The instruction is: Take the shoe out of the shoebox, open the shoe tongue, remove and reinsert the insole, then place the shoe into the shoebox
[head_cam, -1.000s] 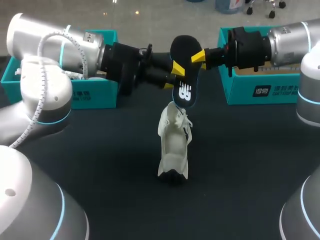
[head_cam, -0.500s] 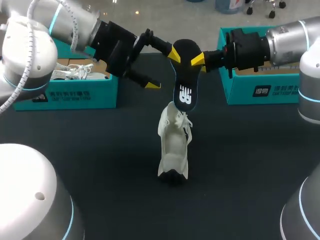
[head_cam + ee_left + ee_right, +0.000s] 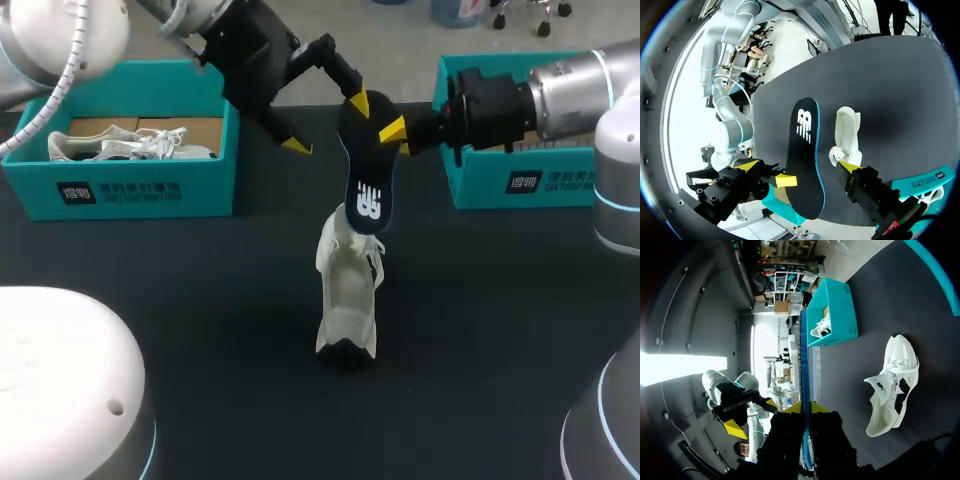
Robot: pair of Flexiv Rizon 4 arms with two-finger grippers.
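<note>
Two yellow-tipped fingers of your right gripper point(image 3: 806, 409) pinch the insole point(image 3: 367, 170) by its edge near the far end, so it hangs blade-like above the middle of the table point(image 3: 180, 300). Your left gripper point(image 3: 326, 125) is spread wide just left of that far end. One tip is close to the insole, but I cannot tell if it touches.

I judge that you are in the reinsertion step: the insole is out and its near end hangs at the shoe point(image 3: 347, 300). Next, swing the left gripper round to the insole's far end and take hold of it. The left gripper probably later needs to steady the shoe or press the insole's heel.

The shoe is white and sits mid-table, well apart from both boxes, with its tongue pulled back and its opening exposed. The insole is dark with a teal rim and looks thin and bendy. The left box point(image 3: 150, 185) holds another white shoe, and the right box point(image 3: 520, 180) stands at far right.
</note>
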